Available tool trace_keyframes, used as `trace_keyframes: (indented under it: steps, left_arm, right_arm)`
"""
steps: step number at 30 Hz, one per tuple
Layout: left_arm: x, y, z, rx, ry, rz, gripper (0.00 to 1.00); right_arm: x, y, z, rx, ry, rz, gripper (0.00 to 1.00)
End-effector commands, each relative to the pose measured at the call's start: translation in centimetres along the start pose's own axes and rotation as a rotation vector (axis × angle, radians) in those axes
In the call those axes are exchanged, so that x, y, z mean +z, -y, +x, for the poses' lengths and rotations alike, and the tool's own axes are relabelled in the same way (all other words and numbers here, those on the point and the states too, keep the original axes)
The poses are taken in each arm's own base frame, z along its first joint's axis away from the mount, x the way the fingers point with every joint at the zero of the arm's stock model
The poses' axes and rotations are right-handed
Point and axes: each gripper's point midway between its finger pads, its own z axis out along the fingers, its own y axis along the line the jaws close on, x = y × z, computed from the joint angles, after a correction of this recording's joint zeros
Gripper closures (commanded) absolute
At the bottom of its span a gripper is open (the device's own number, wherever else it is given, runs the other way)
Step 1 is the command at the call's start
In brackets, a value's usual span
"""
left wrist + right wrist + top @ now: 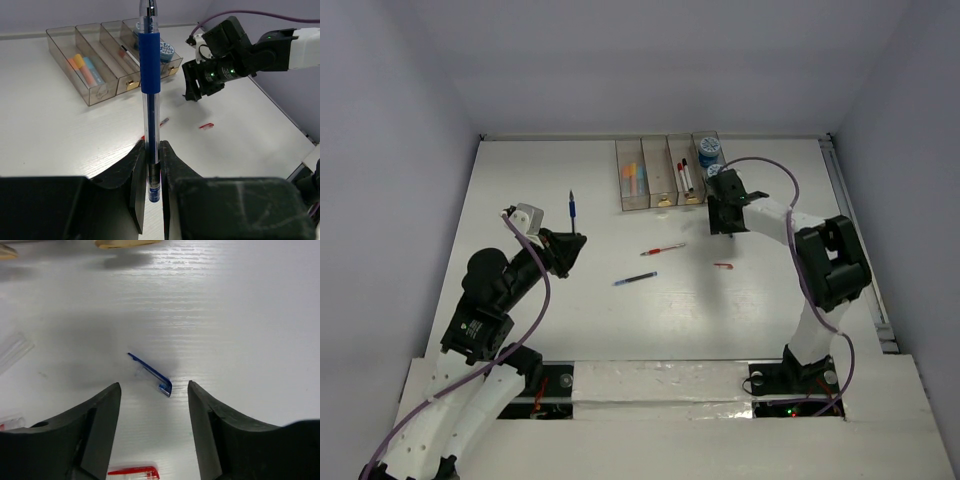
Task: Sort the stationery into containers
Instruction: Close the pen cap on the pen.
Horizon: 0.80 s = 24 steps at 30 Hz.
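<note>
My left gripper (151, 145) is shut on the lower end of a blue pen (150, 85), which stands up from the jaws; in the top view that pen (572, 208) points toward the back. The containers (670, 172) sit in a row at the back of the table. My right gripper (154, 385) is open and empty, low over the table in front of them. A loose blue pen cap (152, 374) lies just ahead of its fingertips and a red cap (132, 471) lies nearer. A red pen (663, 249) and a dark blue pen (635, 279) lie mid-table.
The bins hold pink, orange and blue sticks (632, 178), black-white markers (686, 175) and blue-white rolls (709, 150). The right arm (825, 255) reaches in from the right side. A rail (855, 230) runs along the table's right edge.
</note>
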Motion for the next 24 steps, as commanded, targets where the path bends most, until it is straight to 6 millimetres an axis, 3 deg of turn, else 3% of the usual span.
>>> trace_keyframes:
  steps: [1,5,7,9,15,20,24]
  left_arm:
    - [-0.1,0.8,-1.9,0.024,0.054,0.026,1.0]
    - [-0.1,0.8,-1.9,0.025,0.054,0.029,1.0]
    - [-0.1,0.9,-2.0,0.025,0.056,0.03,1.0]
    - [-0.1,0.9,-2.0,0.025,0.056,0.03,1.0]
    - [-0.1,0.8,-1.9,0.025,0.054,0.029,1.0]
    - [-0.1,0.9,-1.9,0.025,0.054,0.031,1.0]
    - [-0.1,0.9,-1.9,0.025,0.054,0.031,1.0]
  right_arm:
    - [-2.7,-0.3,-3.4,0.049,0.124,-0.059,0.37]
    - [-4.9,-1.1,-4.2,0.114,0.177,-0.15,0.37]
    - [-4.9,-2.4,-2.8,0.145,0.143,-0.224,0.45]
    - [-4.4,-3.2,-1.9,0.177,0.127,-0.258,0.46]
    - [-3.0,-4.9,-0.4,0.239,0.086,-0.32,0.42]
    - [-1.6,-4.4,0.2,0.277,0.061,-0.301,0.36]
    - [-0.4,-2.6,0.5,0.312,0.057,-0.246,0.35]
